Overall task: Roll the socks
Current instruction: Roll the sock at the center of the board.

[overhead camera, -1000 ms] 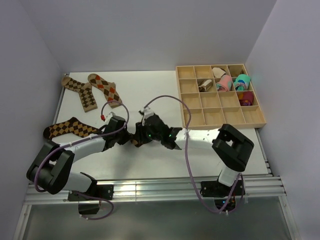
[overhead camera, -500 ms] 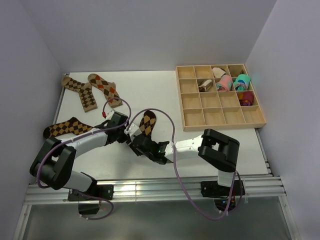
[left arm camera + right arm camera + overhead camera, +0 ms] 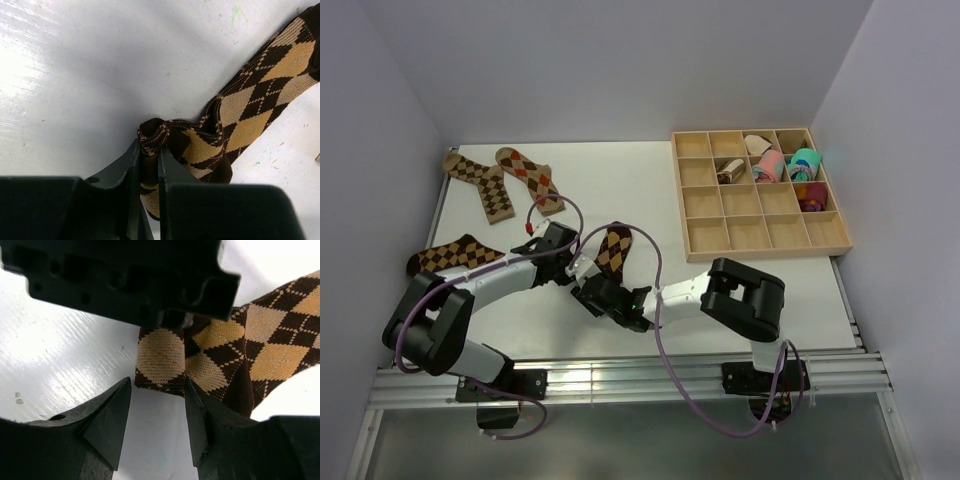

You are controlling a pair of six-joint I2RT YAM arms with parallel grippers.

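Observation:
A brown-and-tan argyle sock [image 3: 615,250] lies flat at the table's middle, its near end bunched. My left gripper [image 3: 572,272] is shut on that bunched end [image 3: 152,135], and the rest of the sock [image 3: 250,100] stretches away to the right. My right gripper [image 3: 157,390] stands open just short of the sock's folded edge [image 3: 160,357], its fingers either side of bare table, under the left gripper's body [image 3: 125,275]. In the top view the right gripper [image 3: 592,292] sits just in front of the left one. Three more argyle socks [image 3: 480,185] [image 3: 530,178] [image 3: 455,255] lie flat at the left.
A wooden tray [image 3: 705,200] with several compartments stands at the back right. It holds a striped brown-and-cream bundle [image 3: 728,170] and pink and teal bundles [image 3: 770,165] [image 3: 805,163]. Purple cables loop over both arms near the sock. Walls close in left and right.
The right arm swung left and nearer, and its jaws opened wider. The sock, bunched between both grippers a second ago, now lies stretched out. The left gripper keeps its hold.

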